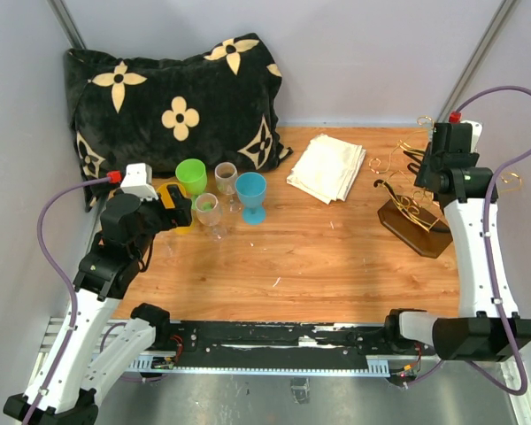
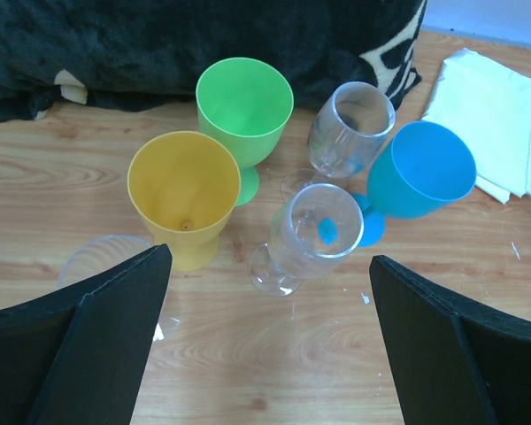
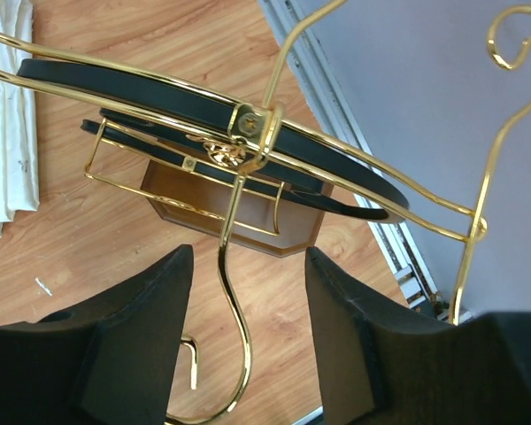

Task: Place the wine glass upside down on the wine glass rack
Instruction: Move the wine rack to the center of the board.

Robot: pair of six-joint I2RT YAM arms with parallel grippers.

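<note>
Two clear wine glasses stand upright at the table's left: one nearer (image 2: pixel 317 232) (image 1: pixel 207 208), one farther (image 2: pixel 350 124) (image 1: pixel 226 174). My left gripper (image 2: pixel 270 266) (image 1: pixel 179 208) is open just short of the nearer glass and holds nothing. The wine glass rack (image 1: pixel 409 205) stands at the right, with gold wire, a black ring (image 3: pixel 203 97) and a brown wooden base (image 3: pixel 221 212). My right gripper (image 3: pixel 248 257) (image 1: pixel 429 168) hovers over it. Its jaws are apart with a curved gold hook wire (image 3: pixel 237 310) between them, a gap showing on both sides.
Green (image 2: pixel 244 106), yellow (image 2: pixel 184 190) and blue (image 2: pixel 420 173) goblets crowd round the clear glasses. Another clear rim (image 2: pixel 97 261) shows beside my left finger. A black flowered pillow (image 1: pixel 173 102) lies at the back left, a folded white cloth (image 1: pixel 327 166) mid-back. Grey walls close both sides.
</note>
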